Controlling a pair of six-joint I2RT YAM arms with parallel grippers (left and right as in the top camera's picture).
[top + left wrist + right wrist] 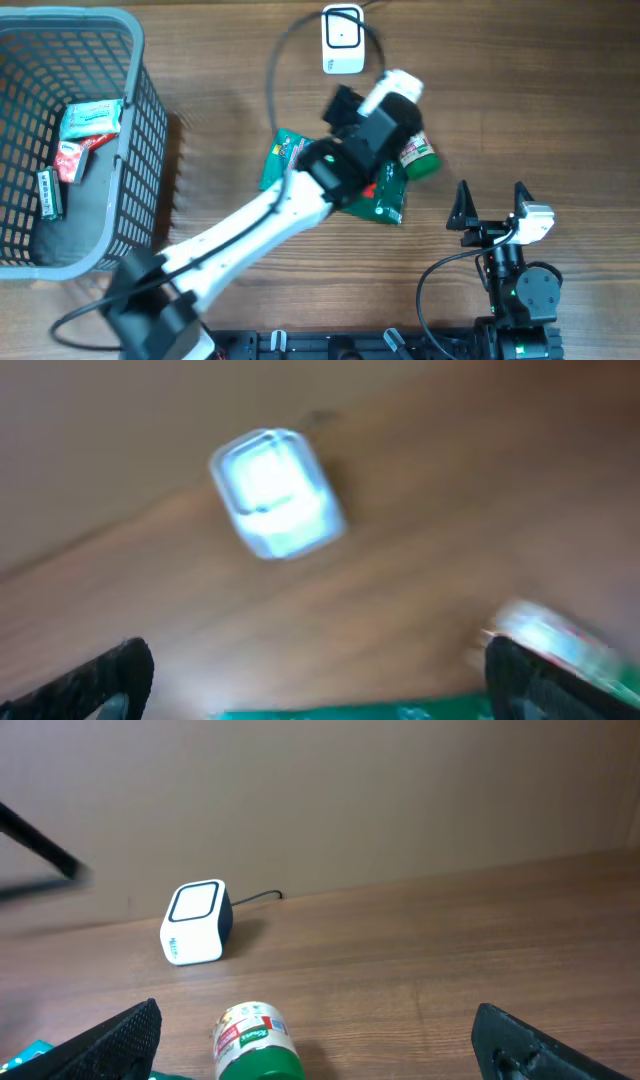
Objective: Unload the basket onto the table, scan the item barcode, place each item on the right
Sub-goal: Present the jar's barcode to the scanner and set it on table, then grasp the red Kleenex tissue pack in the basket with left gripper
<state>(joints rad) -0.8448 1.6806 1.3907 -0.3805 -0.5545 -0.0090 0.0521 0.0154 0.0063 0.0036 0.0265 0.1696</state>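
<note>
The white barcode scanner [342,40] stands at the back of the table, its cable curving off to the right. In front of it, my left gripper [375,105] hangs open over a green packet [385,200], with nothing between its fingers. A jar with a green lid [420,158] lies on its side just right of that gripper. The left wrist view is blurred; it shows the scanner [275,492] ahead, the packet's edge [330,712] below and my left gripper [315,660] open. My right gripper [491,195] stands open and empty, with the jar [255,1042] and scanner [195,923] ahead of it.
A grey mesh basket [150,130] at the left holds several small packets [90,118]. The green packet [288,155] lies partly under my left arm. Bare wooden table runs along the right side and the back right.
</note>
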